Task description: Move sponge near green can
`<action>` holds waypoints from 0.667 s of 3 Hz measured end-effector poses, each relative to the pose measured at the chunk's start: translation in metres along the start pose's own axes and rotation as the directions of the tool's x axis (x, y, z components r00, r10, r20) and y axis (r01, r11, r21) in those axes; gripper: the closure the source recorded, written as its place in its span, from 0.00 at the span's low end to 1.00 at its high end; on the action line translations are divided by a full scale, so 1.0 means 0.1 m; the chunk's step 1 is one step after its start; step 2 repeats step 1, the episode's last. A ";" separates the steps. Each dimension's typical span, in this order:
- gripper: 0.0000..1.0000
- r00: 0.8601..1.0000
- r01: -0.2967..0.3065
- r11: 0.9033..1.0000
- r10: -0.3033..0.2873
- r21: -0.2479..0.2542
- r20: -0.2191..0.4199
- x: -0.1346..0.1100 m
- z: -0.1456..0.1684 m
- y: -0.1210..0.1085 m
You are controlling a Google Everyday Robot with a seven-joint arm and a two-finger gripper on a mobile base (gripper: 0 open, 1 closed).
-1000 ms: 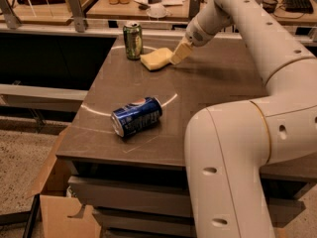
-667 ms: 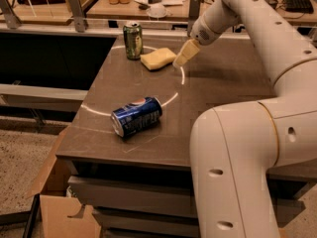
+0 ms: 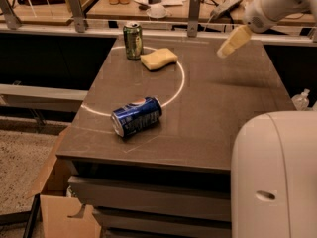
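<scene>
**A:** Two cans and one sponge. Take me through them, nearest first.

**B:** Nearest is the robot's white body [image 3: 275,177], low on the right of the view. Next comes the blue Pepsi can [image 3: 136,116], on its side close to the table's [image 3: 223,113] front-left edge. Farther back the sponge [image 3: 158,59] lies flat on the table, just beside the green can [image 3: 132,41], with a small gap between them. The green can stands upright near the back-left corner.

**A:** And the gripper?

**B:** The gripper [image 3: 228,46] hangs in the air over the back-right of the table, well apart from the sponge and carrying nothing. I cannot tell whether it is open or closed.

**A:** Which way is the sponge from it?

**B:** Toward the left of the view, and lower down. Its long axis runs roughly left to right across the view, so one short end points more or less at the gripper and the other at the green can.

**A:** Is there room to move?

**B:** Plenty. The tabletop between gripper and sponge is bare apart from a white chalk arc [image 3: 182,78]. The tight side is the back, where the edge and the rail posts [image 3: 194,15] are close behind both sponge and can.

**A:** How far along is the task?

**B:** I'd judge it done or nearly so, since the sponge already sits next to the green can. Any further nudge leftward risks tipping the can.
</scene>
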State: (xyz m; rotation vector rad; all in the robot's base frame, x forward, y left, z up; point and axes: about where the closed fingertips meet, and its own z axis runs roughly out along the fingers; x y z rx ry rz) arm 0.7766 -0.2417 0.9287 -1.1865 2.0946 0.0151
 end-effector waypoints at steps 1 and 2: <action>0.00 1.000 -0.009 1.000 0.009 0.020 -0.001 0.09 -0.12 -0.06; 0.00 1.000 -0.009 1.000 0.009 0.020 -0.001 0.09 -0.12 -0.06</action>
